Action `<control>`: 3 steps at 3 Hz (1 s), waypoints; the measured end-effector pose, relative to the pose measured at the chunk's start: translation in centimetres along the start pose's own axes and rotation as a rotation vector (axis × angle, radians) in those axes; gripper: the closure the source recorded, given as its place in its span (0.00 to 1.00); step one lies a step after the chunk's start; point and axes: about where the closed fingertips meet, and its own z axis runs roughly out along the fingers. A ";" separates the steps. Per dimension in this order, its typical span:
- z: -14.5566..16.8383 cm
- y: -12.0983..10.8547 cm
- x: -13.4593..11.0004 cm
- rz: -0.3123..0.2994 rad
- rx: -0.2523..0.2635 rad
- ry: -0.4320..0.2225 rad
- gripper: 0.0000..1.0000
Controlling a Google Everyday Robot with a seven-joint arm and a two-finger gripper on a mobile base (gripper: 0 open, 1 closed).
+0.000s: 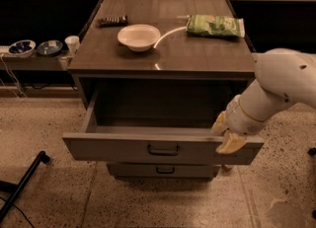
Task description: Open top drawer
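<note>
Progress: top drawer (118, 148) well out, essentially open | gripper (225, 134) at its right front corner, fingers straddling the panel rim | you have only release left.

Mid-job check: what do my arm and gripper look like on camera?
The arm is smooth, white and bulbous, with a few small dark dots on its shell. It narrows to a ringed white wrist. The gripper, at the top drawer's right front edge, has two stubby tan fingers. No cables show.
</note>
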 end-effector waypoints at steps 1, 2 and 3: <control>-2.3 -1.0 -0.4 0.001 0.038 0.031 0.63; -2.7 -4.4 -1.2 -0.005 0.057 0.067 0.66; 0.2 -7.5 -2.1 0.009 0.056 0.104 0.84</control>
